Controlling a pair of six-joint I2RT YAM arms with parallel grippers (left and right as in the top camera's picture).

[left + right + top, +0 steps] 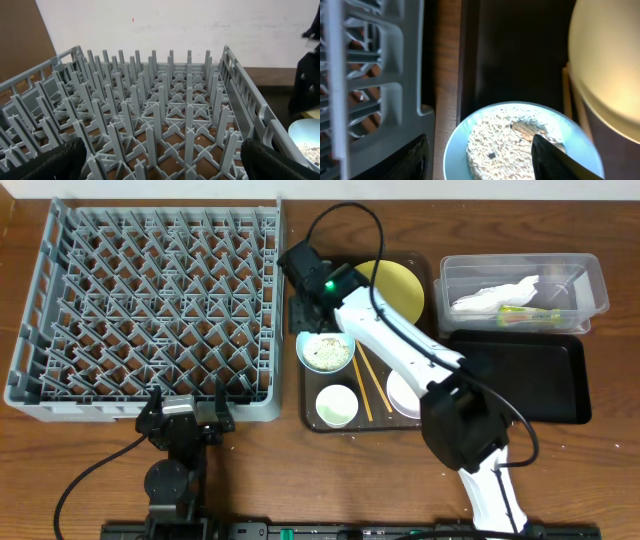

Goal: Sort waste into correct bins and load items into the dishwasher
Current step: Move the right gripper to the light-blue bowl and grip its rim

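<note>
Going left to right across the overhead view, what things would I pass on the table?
grey dish rack → light blue bowl → chopsticks → black tray

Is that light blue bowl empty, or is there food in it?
Not empty. The light blue bowl holds a heap of rice scraps covering most of its inside, plain in the right wrist view.
</note>
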